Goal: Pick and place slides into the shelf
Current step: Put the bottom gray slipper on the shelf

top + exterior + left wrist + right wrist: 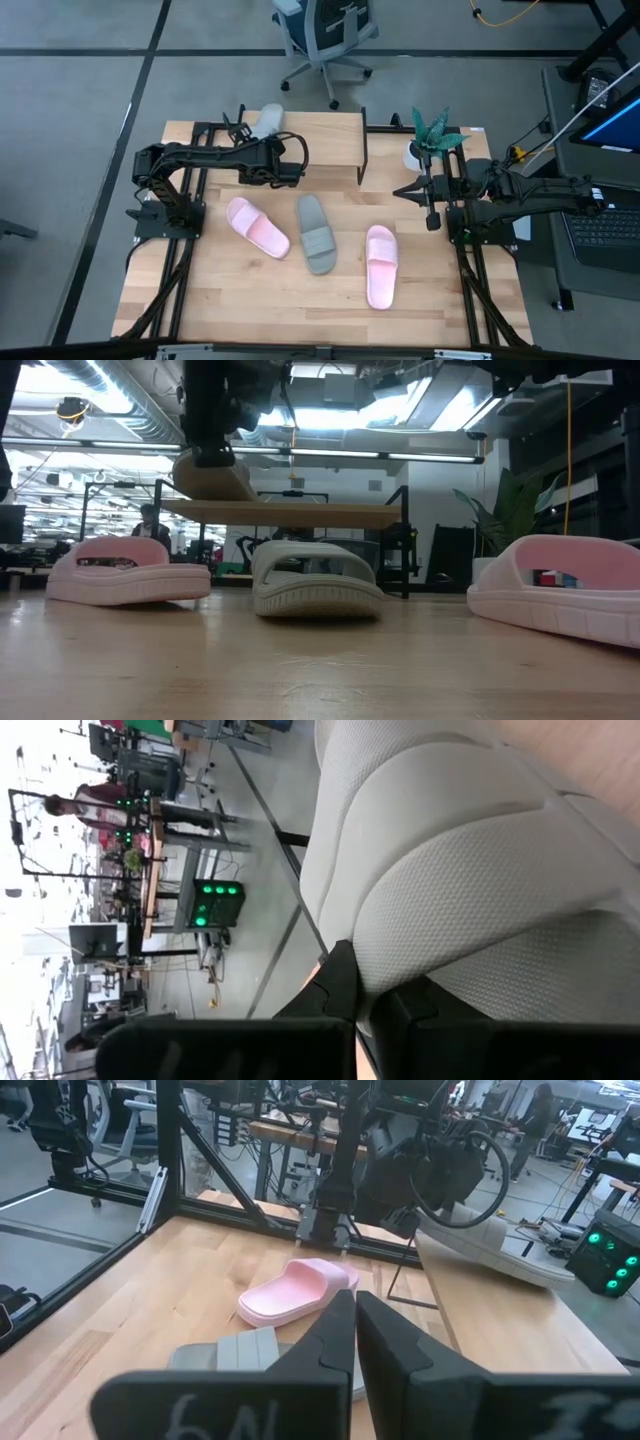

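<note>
Left pincer (262, 140) pinches a grey slide (268, 121) over the shelf (320, 140), far-left end (the sole looks tilted). Judgement: level it and lower onto the plank before letting go. Right pincer (428, 190), fingers pressed together, waits at right. Three slides lie on the worktop (220, 300).
</note>
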Controlling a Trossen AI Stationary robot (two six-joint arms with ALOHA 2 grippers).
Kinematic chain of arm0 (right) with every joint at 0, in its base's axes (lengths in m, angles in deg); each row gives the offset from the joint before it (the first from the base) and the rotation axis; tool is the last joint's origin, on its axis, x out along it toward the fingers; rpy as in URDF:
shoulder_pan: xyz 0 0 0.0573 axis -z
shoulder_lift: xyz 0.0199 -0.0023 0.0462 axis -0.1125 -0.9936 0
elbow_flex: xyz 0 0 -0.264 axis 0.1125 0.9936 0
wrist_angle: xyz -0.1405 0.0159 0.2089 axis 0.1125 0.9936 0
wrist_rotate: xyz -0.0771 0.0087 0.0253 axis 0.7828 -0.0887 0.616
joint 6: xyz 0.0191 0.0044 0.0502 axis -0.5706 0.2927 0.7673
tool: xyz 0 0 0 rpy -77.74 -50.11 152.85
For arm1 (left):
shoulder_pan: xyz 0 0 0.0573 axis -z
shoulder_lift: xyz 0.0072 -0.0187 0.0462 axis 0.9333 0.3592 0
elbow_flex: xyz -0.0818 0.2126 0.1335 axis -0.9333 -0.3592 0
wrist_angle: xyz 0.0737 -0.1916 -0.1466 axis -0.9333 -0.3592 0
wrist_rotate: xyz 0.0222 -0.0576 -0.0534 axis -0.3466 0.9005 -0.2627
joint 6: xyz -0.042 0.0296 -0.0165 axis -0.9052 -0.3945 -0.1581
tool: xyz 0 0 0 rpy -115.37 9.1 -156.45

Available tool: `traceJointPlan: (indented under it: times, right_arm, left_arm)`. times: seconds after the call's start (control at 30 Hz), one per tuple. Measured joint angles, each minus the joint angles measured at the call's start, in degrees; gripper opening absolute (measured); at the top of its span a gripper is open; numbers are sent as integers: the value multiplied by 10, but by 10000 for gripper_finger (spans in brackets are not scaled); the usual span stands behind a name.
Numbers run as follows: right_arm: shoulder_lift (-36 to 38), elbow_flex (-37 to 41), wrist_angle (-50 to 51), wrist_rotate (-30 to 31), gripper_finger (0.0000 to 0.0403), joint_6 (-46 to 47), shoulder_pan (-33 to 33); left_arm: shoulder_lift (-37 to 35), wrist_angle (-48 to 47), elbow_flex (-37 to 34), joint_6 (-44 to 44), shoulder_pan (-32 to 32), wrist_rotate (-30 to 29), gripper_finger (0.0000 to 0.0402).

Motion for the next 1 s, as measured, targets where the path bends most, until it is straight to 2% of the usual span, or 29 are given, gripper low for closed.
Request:
traceJointPlan:
  times: [0.4, 0.53, 0.73, 0.87, 1.0]
  right_arm:
    - [0, 0, 1, 0, 17, 0, 0]
    - [0, 0, 10, 0, 17, 0, 0]
    - [0, 0, 18, 0, 17, 0, 0]
    - [0, 0, 18, 0, 17, 0, 0]
    - [0, 0, 18, 0, 17, 0, 0]
  left_arm:
    - [0, 0, 0, 16, -2, 0, 2]
    - [0, 0, 0, 49, -8, 9, 3]
    - [0, 0, 0, 57, -8, 10, 29]
    - [0, 0, 0, 56, -9, 40, 44]
    - [0, 0, 0, 55, -7, 44, 54]
